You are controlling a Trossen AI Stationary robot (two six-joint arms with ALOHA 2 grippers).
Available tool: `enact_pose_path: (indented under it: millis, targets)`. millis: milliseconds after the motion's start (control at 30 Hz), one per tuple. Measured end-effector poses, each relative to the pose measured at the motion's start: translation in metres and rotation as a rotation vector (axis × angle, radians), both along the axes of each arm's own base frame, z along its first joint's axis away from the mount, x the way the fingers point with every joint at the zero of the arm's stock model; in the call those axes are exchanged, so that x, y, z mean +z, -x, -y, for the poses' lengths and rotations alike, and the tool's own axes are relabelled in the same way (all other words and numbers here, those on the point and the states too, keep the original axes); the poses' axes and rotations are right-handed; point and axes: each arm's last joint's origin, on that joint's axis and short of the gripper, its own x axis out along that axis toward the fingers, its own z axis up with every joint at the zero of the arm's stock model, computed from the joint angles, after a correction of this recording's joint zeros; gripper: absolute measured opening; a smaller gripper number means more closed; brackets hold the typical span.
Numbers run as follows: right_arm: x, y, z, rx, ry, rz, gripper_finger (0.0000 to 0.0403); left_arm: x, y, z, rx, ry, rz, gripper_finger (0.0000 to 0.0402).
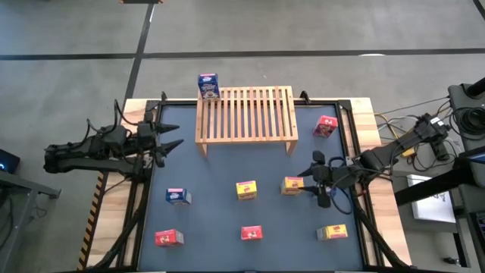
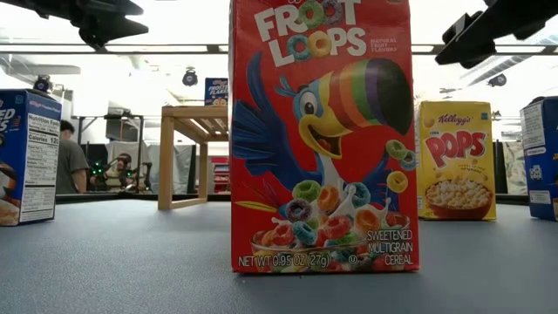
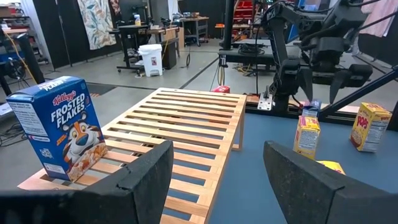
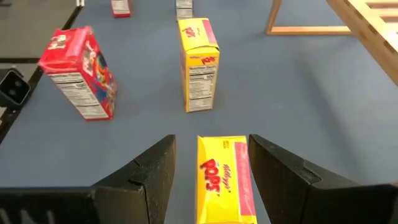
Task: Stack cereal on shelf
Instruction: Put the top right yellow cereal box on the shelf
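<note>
A dark blue table top (image 1: pixel 220 220) sits on a pale wooden board (image 1: pixel 379 152), with cables (image 1: pixel 394 121) at three o'clock, while beyond it a person (image 2: pixel 71 166) sits and a white bin (image 3: pixel 151 59) stands.

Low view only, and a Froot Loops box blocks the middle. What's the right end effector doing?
Observer: The right end effector hangs open in the air above a yellow Pops box on the table.
Operator: Left arm?
Observer: The left end effector is open and hangs just off the left end of the shelf.
Operator: How much is stacked?
Observer: One blue Frosted Flakes box, upright on the shelf's far left corner.
</note>
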Motion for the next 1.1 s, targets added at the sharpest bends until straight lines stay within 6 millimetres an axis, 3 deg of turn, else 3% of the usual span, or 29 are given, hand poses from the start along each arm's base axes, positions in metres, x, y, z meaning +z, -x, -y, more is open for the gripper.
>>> enact_pose_path:
  millis: [1100]
  targets:
    - [-0.016, -0.009, -0.005, -0.024, 0.053, -0.088, 0.0192, 0.000, 0.000, 0.000, 0.000, 0.000, 0.002, 0.0233]
